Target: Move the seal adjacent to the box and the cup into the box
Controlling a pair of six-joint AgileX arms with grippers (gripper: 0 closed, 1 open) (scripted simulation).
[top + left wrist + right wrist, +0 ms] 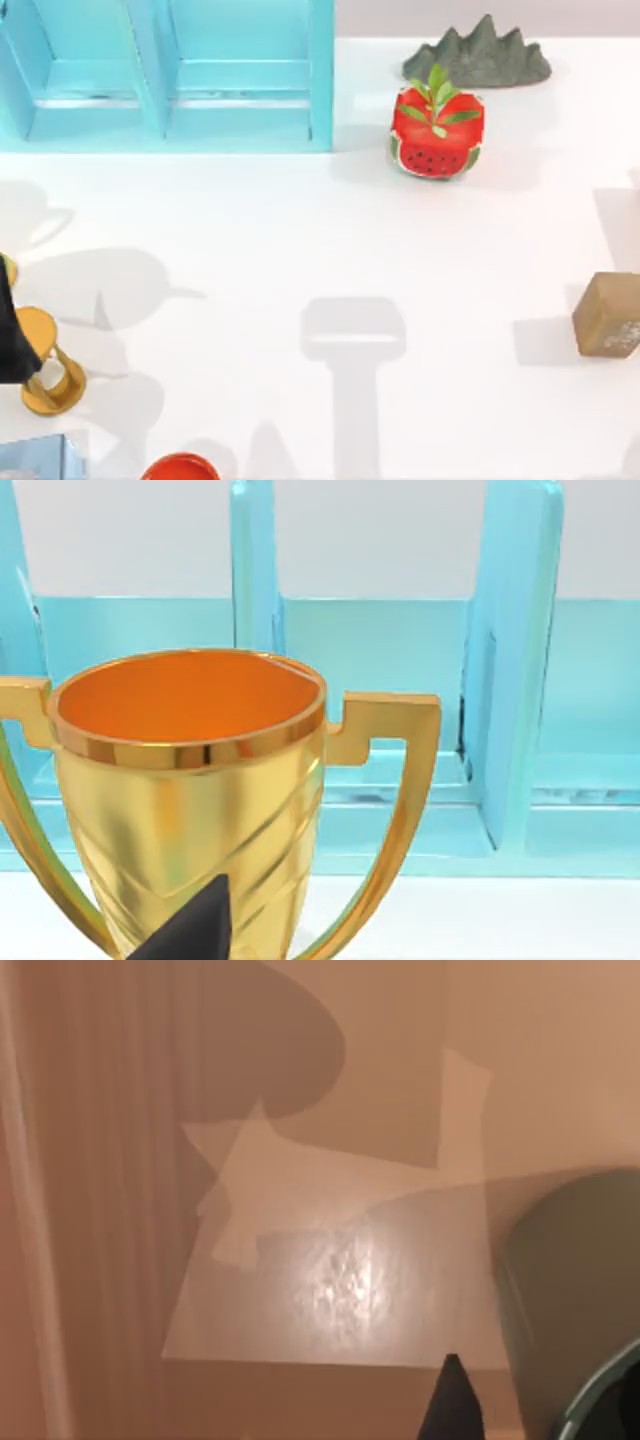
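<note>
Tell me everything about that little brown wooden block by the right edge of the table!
The small light-brown wooden block sits on the white table at its right edge, tilted a little askew. Its edges look bevelled, and whitish marks show on the face at its lower right. It casts a soft shadow to its left. It stands alone in the top view, far from the blue box, well below the red watermelon-patterned pot with a green plant.
</note>
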